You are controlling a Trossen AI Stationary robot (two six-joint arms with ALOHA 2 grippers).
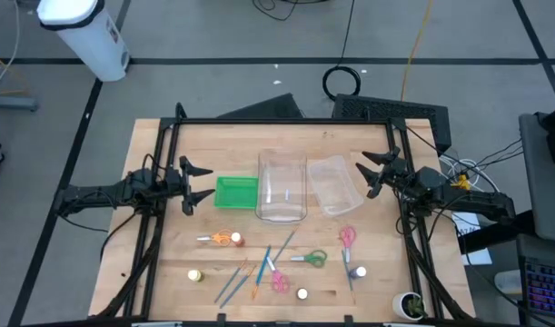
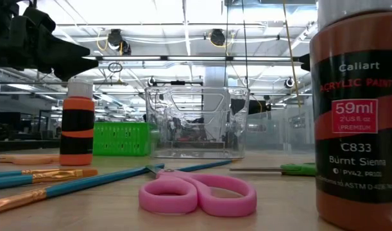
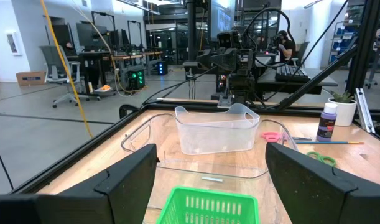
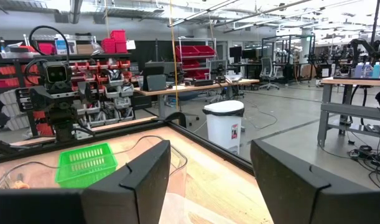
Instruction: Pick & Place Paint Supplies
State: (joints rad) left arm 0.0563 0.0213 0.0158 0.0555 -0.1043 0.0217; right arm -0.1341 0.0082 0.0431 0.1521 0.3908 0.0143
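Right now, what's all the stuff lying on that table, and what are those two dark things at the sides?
Green basket: one, table's middle, beside the left tool.
Clear bins: two, tall one centre, shallower one to its right.
Scissors: four; orange, green, two pink, front half.
Brushes: several, blue and orange, front centre.
Paint bottles: about five, scattered at the front; one burnt sienna, one orange.
Left tool: dark, open, empty, left side.
Right tool: dark, open, empty, right side.
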